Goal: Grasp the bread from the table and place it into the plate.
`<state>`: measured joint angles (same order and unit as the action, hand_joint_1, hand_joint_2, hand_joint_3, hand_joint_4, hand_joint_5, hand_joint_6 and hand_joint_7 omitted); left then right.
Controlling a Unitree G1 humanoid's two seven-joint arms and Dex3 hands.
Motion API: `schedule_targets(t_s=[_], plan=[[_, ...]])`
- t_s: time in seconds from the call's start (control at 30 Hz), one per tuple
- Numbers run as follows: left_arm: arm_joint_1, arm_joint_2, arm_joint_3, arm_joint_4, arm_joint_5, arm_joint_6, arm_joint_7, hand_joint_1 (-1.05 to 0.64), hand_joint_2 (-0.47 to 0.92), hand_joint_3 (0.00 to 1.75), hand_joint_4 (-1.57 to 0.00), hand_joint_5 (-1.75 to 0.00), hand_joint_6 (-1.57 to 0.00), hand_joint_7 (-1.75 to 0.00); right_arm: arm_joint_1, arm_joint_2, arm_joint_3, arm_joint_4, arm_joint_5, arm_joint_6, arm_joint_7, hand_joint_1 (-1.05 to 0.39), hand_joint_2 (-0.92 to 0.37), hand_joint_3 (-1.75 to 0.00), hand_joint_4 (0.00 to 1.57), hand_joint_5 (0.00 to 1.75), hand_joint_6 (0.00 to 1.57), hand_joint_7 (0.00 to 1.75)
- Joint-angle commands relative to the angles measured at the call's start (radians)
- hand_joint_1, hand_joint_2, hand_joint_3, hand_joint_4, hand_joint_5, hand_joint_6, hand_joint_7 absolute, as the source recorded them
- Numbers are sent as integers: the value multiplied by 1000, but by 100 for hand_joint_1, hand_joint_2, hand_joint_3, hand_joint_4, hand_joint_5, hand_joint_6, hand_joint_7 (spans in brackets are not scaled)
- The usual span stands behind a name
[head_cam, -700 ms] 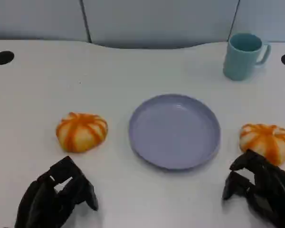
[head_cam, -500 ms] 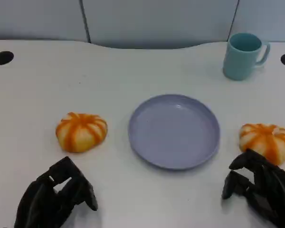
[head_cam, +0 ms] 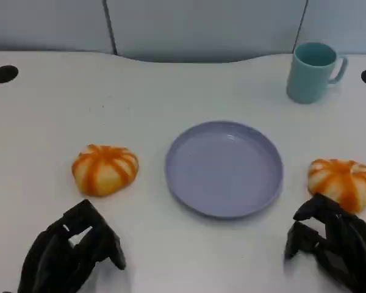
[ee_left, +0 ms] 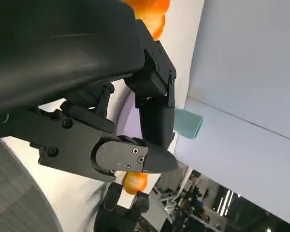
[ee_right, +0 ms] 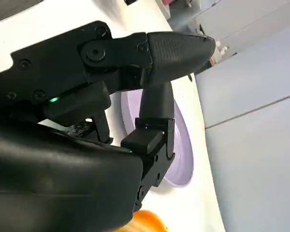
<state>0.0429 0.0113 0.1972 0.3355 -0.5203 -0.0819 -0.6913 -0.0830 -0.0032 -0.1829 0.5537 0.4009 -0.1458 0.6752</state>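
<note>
Almost nothing has changed in the last moment: both hands hang at the same places near the front edge of the table, and the two breads and the plate lie as before. From this I judge that the grasp has not begun yet; the robot is only getting ready.

The left hand holds nothing, and its fingers are bent and closed. The right hand is also empty, with its fingers closed, and its fingertips are very close to the right bread (I cannot tell if they touch it).

I count two breads, both round with orange stripes. The left bread lies beside the plate on its left, the other on its right. There is one plate, with nothing in it, and one teal mug farther back.
</note>
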Motion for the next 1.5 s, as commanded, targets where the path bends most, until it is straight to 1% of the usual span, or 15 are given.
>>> schedule_targets(t_s=[0.03,0.2,0.37,0.57,0.6,0.63,0.67,0.7,0.8,0.9,0.97,1.07,1.17,1.37,1.5], plan=[[-11,15,7,19,11,-21,-8,-62,92,24,-72,-175,-65,-139,-3,-16,-7,15,-4,-16,2,-56,-92,-37,61,173,61,136],[3,18,1,-2,14,-10,-1,-62,92,23,-73,-175,-67,-139,-1,-17,-4,18,-5,-13,3,-57,-92,-34,61,172,60,135],[7,16,-2,6,34,-93,-18,-61,92,28,-66,-171,-60,-132,13,-13,1,0,-16,-31,-3,-56,-92,-36,62,171,60,135],[6,15,-2,13,36,-104,-20,-61,92,28,-66,-171,-60,-131,13,-12,-1,-1,-20,-31,-2,-55,-92,-36,62,171,60,135],[2,52,-18,-20,201,-257,52,-61,92,28,-66,-171,-61,-131,11,-9,2,-2,-19,-25,0,-55,-92,-36,62,171,60,135],[-1,79,-30,-43,328,-375,108,-61,92,23,-42,-140,-50,-92,10,-7,4,-3,-19,-21,1,-55,-92,-36,62,171,60,135],[-7,105,-36,-63,448,-489,162,-60,92,20,-28,-114,-50,-52,8,-6,6,-4,-18,-17,2,-55,-92,-36,62,171,59,135],[-12,129,-38,-79,556,-575,217,-57,92,18,-20,-102,-50,-34,7,-5,8,-4,-18,-15,3,-55,-92,-36,61,171,59,135],[-23,177,-28,-117,790,-682,368,-55,92,11,-9,-83,-46,-12,1,-5,7,7,-19,-23,8,-55,-92,-36,61,172,59,136],[-34,217,-14,-151,976,-728,519,-55,92,6,-12,-73,-45,-6,-2,-3,8,9,-15,-18,13,-55,-92,-37,60,173,58,137],[-34,242,-15,-182,1062,-710,591,-54,92,6,-14,-69,-45,-4,-1,-1,9,7,-17,-16,8,-55,-92,-37,60,173,58,137],[-33,300,-19,-261,1235,-646,701,-56,92,4,-23,-44,-44,-1,1,0,14,-1,-23,-8,-4,-55,-92,-38,59,174,59,138],[-32,345,-44,-313,1318,-579,739,-59,92,5,-20,-33,-39,0,2,1,14,-5,-15,-2,0,-55,-92,-37,59,175,59,139],[-37,413,-101,-386,1423,-464,770,-64,91,1,-16,-19,-32,0,4,-1,17,-10,-15,2,-1,-55,-92,-37,59,175,59,138],[-67,465,-157,-422,1478,-364,695,-67,92,1,-9,-13,-20,0,10,-2,25,-30,-24,14,-22,-55,-92,-37,60,175,60,140]])
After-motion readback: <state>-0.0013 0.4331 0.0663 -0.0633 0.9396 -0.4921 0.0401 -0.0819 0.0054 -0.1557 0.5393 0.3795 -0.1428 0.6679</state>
